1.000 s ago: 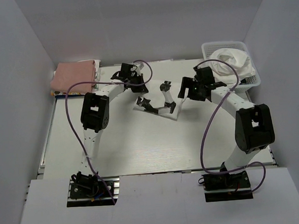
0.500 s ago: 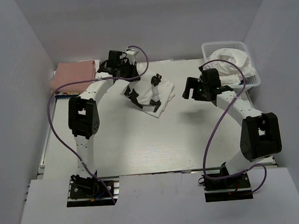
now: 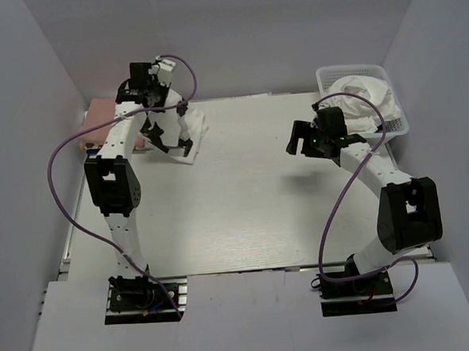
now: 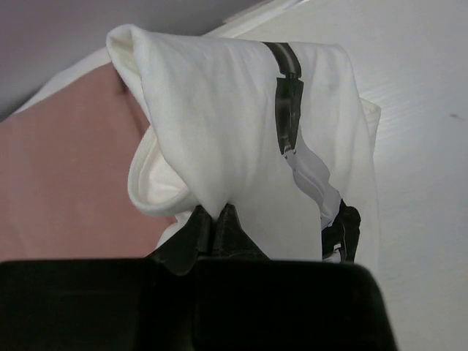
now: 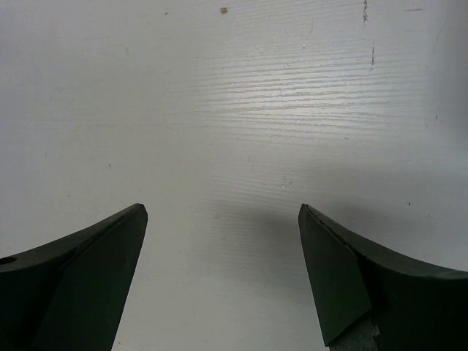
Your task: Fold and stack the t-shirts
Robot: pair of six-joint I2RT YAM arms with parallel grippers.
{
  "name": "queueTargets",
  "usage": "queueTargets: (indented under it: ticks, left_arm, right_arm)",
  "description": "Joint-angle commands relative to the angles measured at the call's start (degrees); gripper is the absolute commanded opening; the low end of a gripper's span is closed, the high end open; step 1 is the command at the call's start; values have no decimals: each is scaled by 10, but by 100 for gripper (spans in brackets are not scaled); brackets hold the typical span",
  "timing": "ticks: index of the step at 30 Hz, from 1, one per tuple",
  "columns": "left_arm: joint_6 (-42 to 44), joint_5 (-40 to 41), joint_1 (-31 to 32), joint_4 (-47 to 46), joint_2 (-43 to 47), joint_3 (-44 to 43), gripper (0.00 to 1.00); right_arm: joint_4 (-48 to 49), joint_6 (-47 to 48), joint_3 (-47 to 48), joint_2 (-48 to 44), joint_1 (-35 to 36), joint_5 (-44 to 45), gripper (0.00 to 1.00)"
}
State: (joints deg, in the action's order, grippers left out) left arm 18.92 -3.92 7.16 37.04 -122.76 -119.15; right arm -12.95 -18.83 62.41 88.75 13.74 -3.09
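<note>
- We see a white lattice basket (image 3: pixel 322 81) at the upper right, standing on the pale bench (image 3: pixel 244 207).
- We see a folded pink cloth (image 3: pixel 100 120) at the upper left.

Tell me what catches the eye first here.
The left gripper pinches a folded white t-shirt with black print at far left, beside pink folded cloth. The right gripper hangs open over the tabletop, near a basket of crumpled white shirts at far right.
</note>
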Motion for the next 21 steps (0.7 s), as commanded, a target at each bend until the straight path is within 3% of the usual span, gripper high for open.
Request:
queueTargets:
  ticks: [1,10,14,21]
  left_arm:
    - [41,69,-35,-13,33,-37,0]
    - [75,52,-84,-48,38,-70,0]
    - [45,39,-94,-53,46,-109,0]
    - [33,34,-106,-79,67,-104,0]
  right_arm:
    - [21,6,12,-11,-1,-5,90]
    - [30,3,22,5,0,-24,90]
    - [33,2,19,0,1,-27,90]
    - [38,2,10,-8,1,-39,90]
